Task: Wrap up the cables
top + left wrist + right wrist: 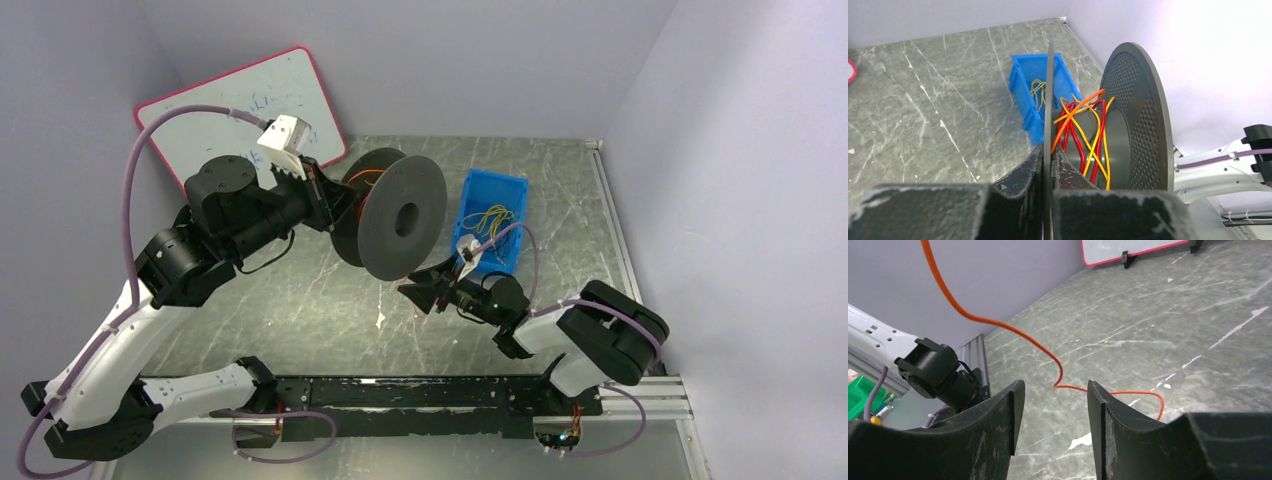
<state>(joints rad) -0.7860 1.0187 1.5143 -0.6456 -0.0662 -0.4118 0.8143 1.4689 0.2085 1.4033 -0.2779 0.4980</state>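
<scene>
- Orange-red and yellow cables (1083, 135) are looped around the hub of the dark grey spool (1140, 115), between its two discs, at the centre right of the left wrist view.
- One loose orange cable (998, 325) runs from the upper left of the right wrist view down to the middle. It kinks just beyond the fingertips, then curls off to the lower right over the table (1173, 305).
- At the kink, that strand's long axis runs roughly side to side across the gap of the right gripper (1054, 390), so closing jaws would move along it, not across it. This arm is plainly the nearer one to the free end.
- The right gripper's jaws stand partly apart with nothing pinched. The wire looks to lie ahead of the tips, though I cannot tell whether it brushes a pad.
- The left gripper (1048, 157) is clamped tight on the rim of the spool's nearer thin disc.
- In the top view the spool sits at centre, its axis roughly level and aimed to the lower right, with the right gripper just below it.
- More yellow strands (492, 218) lie in the blue bin (497, 177), right of the spool.
</scene>
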